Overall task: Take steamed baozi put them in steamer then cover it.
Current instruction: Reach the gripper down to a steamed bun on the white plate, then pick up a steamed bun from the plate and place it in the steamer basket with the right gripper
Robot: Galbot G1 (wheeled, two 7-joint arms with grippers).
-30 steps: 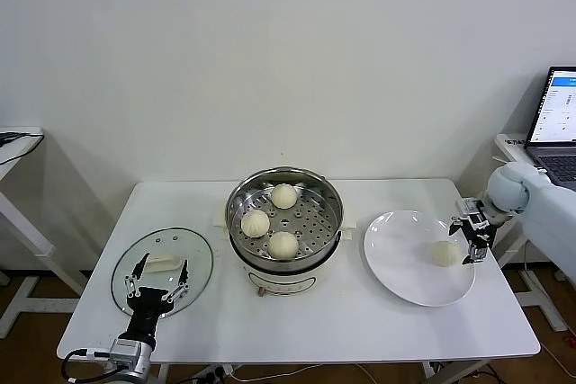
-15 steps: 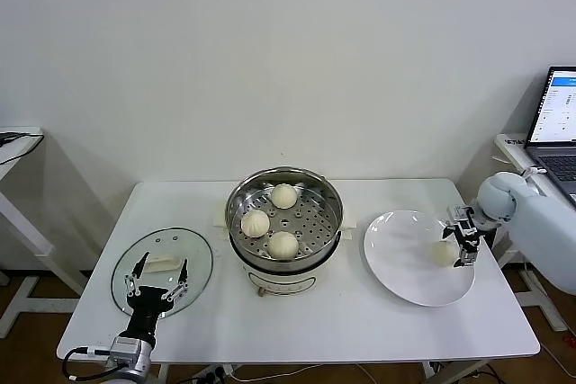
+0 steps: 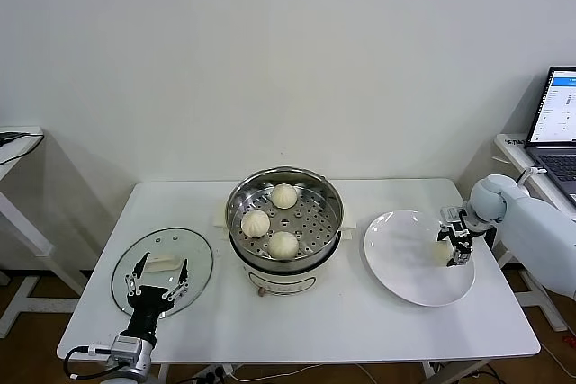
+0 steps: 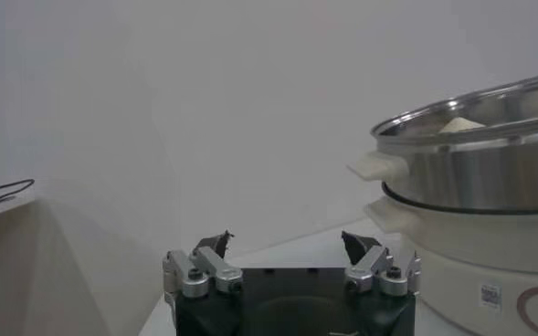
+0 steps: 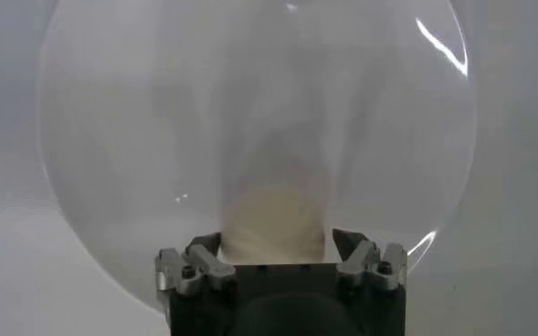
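**Cream bun between the right fingers on the plate**

Right gripper [image 3: 453, 249] has its fingers close around the last baozi [image 3: 442, 252] on the white plate [image 3: 405, 267]; contact unclear. 3 buns [image 3: 283, 244] sit in the steamer [image 3: 284, 219]. Left gripper [image 3: 157, 284] hangs spread wide over the cover [image 3: 163, 266].

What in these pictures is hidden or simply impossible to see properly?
- Right wrist view: the right gripper body hides the lower part of the last baozi, so contact cannot be judged.
- Left wrist view: the steamer is cut by the frame edge; its rim hides the buns.
- Head view: the laptop is cut off.
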